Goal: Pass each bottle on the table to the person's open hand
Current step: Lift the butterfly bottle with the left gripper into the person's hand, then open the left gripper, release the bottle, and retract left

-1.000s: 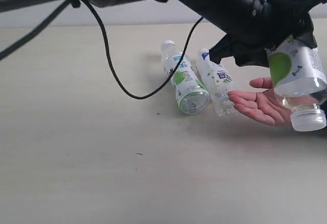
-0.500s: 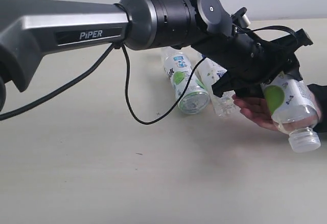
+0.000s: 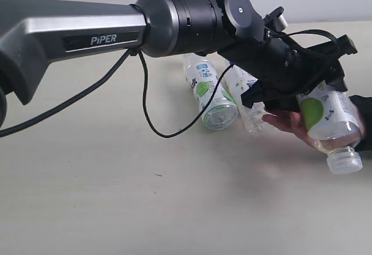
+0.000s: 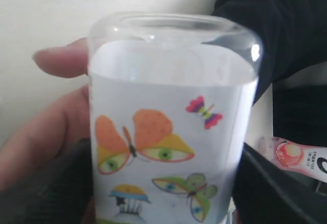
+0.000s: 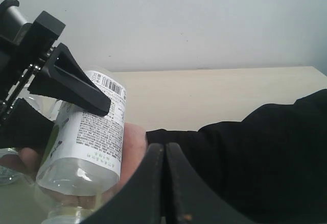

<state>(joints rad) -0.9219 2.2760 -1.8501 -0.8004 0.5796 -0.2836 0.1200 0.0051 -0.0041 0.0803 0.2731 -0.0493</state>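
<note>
Letting go, the left gripper (image 5: 79,119) has its jaws astride the apple-label bottle (image 3: 328,115), which lies in the person's hand (image 3: 285,121); the right gripper (image 5: 164,183) has its jaws pressed together, empty.

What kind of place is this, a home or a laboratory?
Probably a robotics test bench: a plain beige table against a blank wall, a robot arm with a loose cable, and drink bottles as props.
</note>
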